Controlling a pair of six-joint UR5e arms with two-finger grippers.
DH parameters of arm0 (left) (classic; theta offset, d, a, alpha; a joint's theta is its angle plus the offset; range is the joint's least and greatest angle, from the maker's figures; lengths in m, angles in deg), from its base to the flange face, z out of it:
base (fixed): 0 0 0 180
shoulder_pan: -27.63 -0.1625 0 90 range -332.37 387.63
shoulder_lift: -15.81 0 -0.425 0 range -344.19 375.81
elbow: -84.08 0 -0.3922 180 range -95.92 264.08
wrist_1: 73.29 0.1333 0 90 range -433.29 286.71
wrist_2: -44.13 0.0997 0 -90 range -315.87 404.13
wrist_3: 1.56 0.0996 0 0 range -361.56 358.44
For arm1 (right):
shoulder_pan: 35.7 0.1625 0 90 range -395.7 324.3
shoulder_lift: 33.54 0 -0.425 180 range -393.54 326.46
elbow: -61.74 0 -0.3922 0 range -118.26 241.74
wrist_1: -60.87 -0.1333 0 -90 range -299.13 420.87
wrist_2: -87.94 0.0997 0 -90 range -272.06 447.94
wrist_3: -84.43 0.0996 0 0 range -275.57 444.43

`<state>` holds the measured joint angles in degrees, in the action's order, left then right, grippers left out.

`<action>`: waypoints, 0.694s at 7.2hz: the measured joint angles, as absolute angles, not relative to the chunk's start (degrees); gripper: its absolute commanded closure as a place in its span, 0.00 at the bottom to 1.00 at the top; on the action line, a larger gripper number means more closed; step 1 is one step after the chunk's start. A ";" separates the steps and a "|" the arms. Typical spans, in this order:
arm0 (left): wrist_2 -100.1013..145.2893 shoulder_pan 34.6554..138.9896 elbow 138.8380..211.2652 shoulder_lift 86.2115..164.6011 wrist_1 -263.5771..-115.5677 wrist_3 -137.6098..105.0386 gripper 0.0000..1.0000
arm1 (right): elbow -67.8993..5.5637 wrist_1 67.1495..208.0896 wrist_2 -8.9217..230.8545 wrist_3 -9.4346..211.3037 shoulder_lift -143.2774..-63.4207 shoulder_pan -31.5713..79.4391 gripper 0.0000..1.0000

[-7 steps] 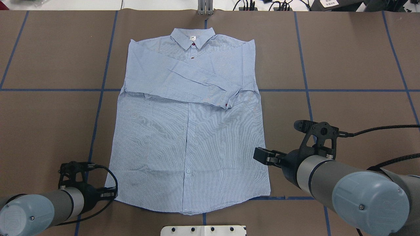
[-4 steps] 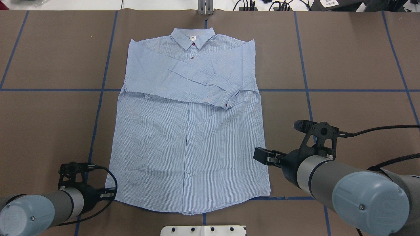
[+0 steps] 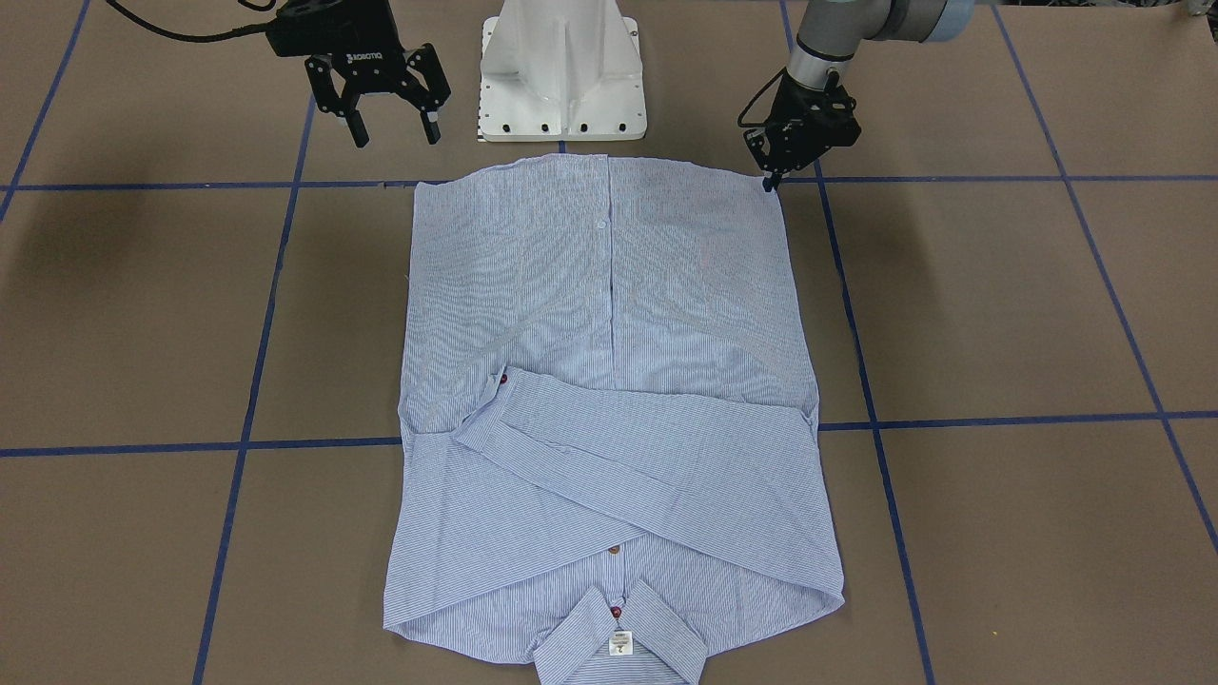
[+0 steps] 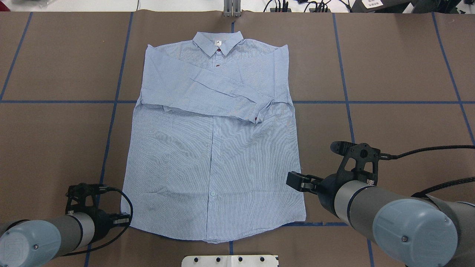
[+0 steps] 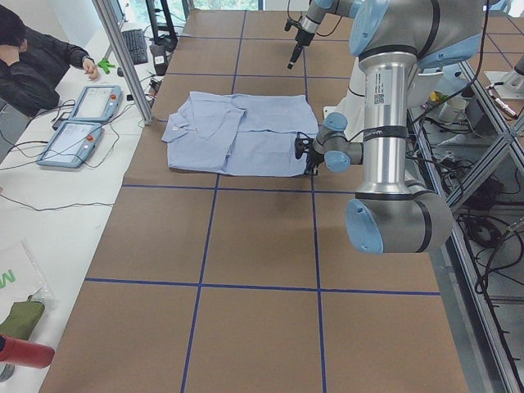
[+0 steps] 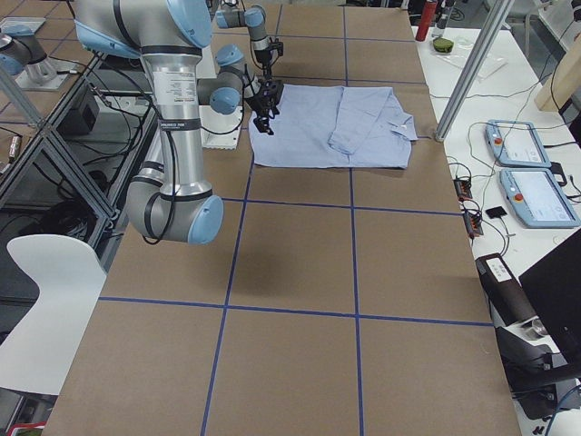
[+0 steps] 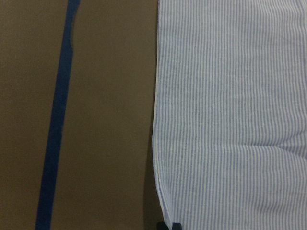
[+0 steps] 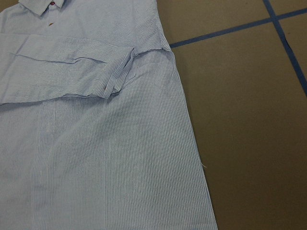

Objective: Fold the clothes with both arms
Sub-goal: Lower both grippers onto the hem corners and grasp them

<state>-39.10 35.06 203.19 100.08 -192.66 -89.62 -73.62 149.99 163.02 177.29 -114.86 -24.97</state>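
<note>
The left gripper (image 4: pixel 124 219) sits at the near hem corner of the shirt (image 4: pixel 211 159), fingers together. I cannot tell whether cloth is between them, so a lift may come up empty. The shirt lies flat on the table (image 4: pixel 55 148), sleeves (image 4: pixel 207 92) crossed over the chest, and an uneven lift could spill them. The right gripper (image 3: pixel 398 133), jaws apart, hovers by the other corner and might bite the side edge instead. Since a second ago it has drawn slightly towards the robot.
</note>
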 measured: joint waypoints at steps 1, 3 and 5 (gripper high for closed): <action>-39.65 35.08 203.40 100.38 -192.70 -89.70 1.00 | -72.65 146.59 161.44 177.79 -116.77 -26.37 0.00; -40.06 35.09 203.90 100.80 -192.79 -89.90 1.00 | -69.60 136.43 153.62 180.02 -123.57 -32.41 0.11; -40.11 35.10 204.62 100.82 -192.82 -90.05 1.00 | -64.47 133.04 145.41 184.71 -125.76 -37.92 0.48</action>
